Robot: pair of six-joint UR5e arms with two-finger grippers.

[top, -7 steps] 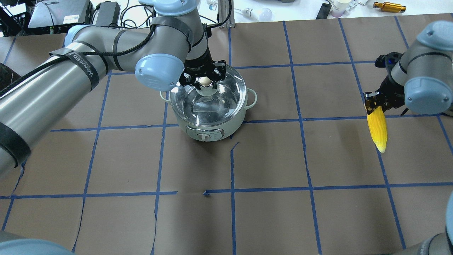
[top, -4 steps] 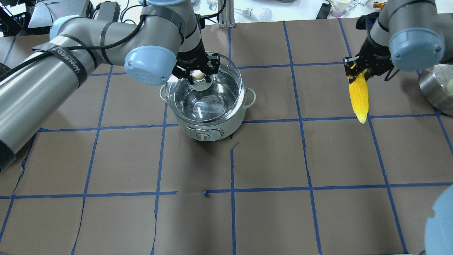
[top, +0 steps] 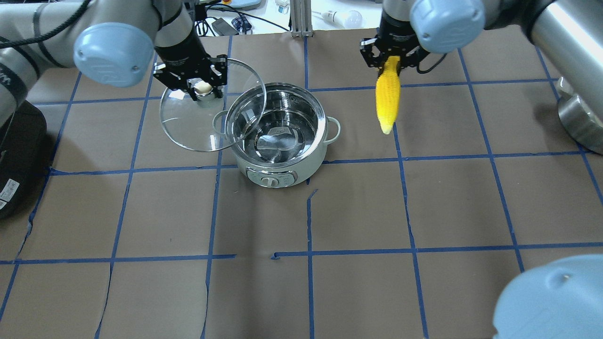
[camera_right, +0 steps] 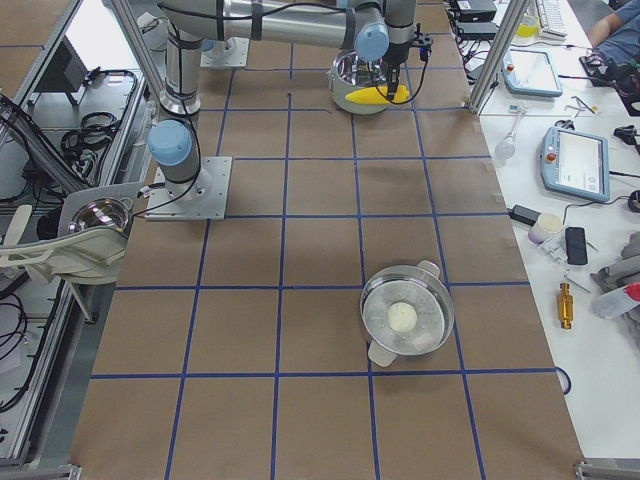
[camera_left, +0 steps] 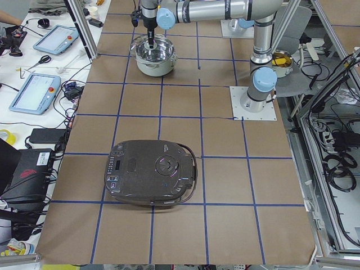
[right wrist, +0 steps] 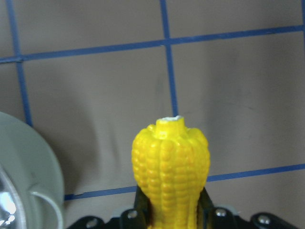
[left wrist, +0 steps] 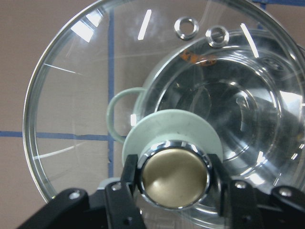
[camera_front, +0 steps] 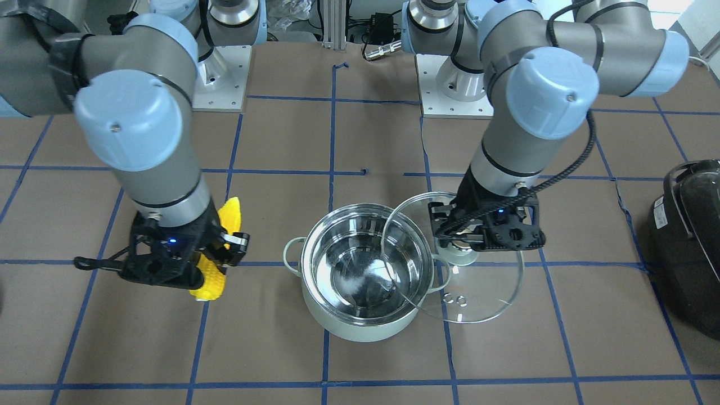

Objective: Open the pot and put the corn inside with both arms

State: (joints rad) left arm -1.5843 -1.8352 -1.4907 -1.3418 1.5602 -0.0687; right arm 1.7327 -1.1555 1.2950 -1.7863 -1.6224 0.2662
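Note:
The pale mint pot point(top: 282, 175) stands open on the table, its steel inside bare; it also shows in the front view point(camera_front: 360, 329). My left gripper point(top: 202, 87) is shut on the beige knob point(left wrist: 175, 177) of the glass lid point(top: 188, 125) and holds the lid in the air, over the pot's left rim and handle. My right gripper point(top: 391, 61) is shut on the thick end of the yellow corn point(top: 387, 101), which is held roughly level above the table to the right of the pot. The corn shows in the right wrist view point(right wrist: 170, 162).
A big black appliance point(top: 14, 155) sits at the table's left edge, also seen in the front view point(camera_front: 689, 247). A steel bowl point(top: 579, 117) with a white lump stands at the far right. The table is brown paper with blue tape lines.
My left gripper has lifted the lid off the pot and carried it left. My right gripper has carried the corn left and toward the back, closer to the pot.

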